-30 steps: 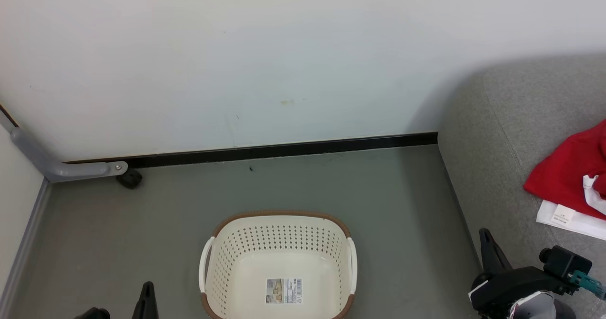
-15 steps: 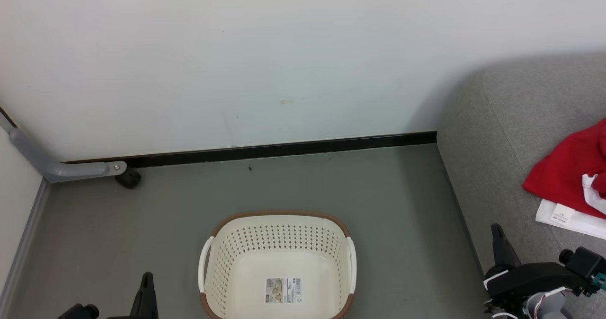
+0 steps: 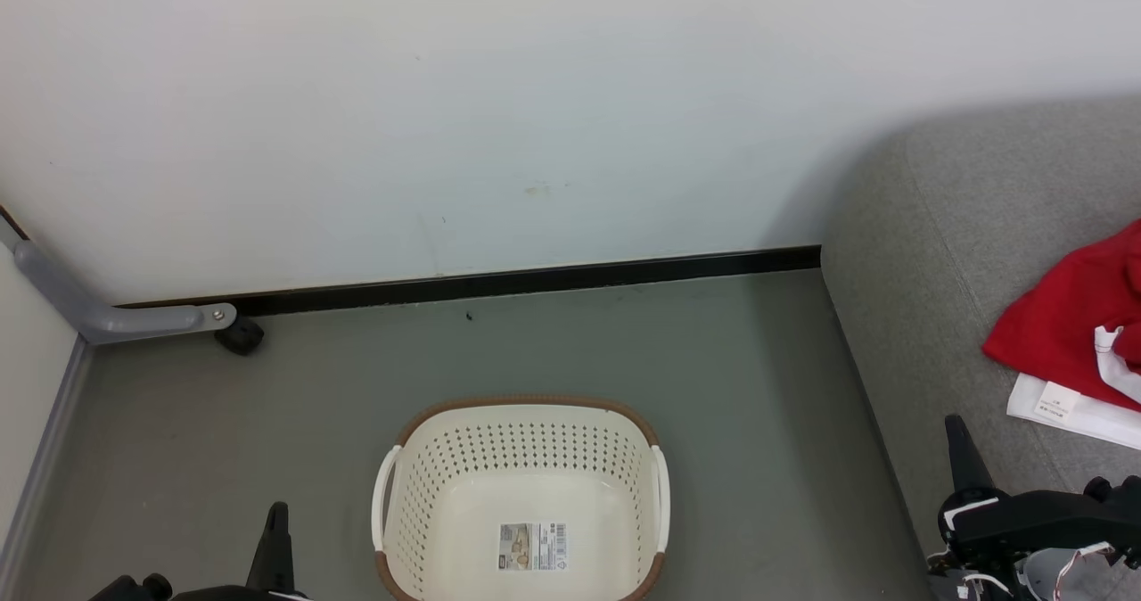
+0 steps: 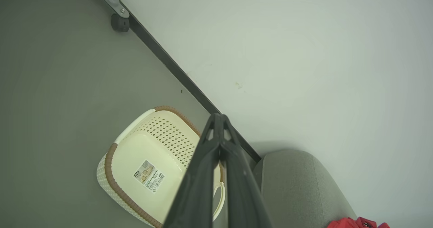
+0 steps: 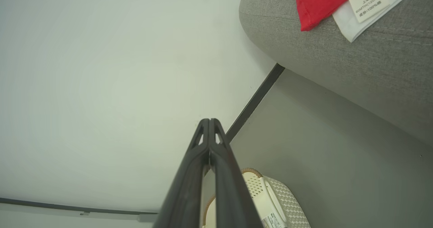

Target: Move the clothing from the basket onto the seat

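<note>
A white tag [image 5: 367, 1] on the clothing [image 5: 321, 1], at one o'clock in the right wrist view, shows "120/60" and "100%"; its other characters are not clear. At six o'clock in the head view, a sticker [image 3: 533, 547] inside the basket [image 3: 526, 402] carries a barcode [image 3: 558, 537]; its words are too small to read.
</note>
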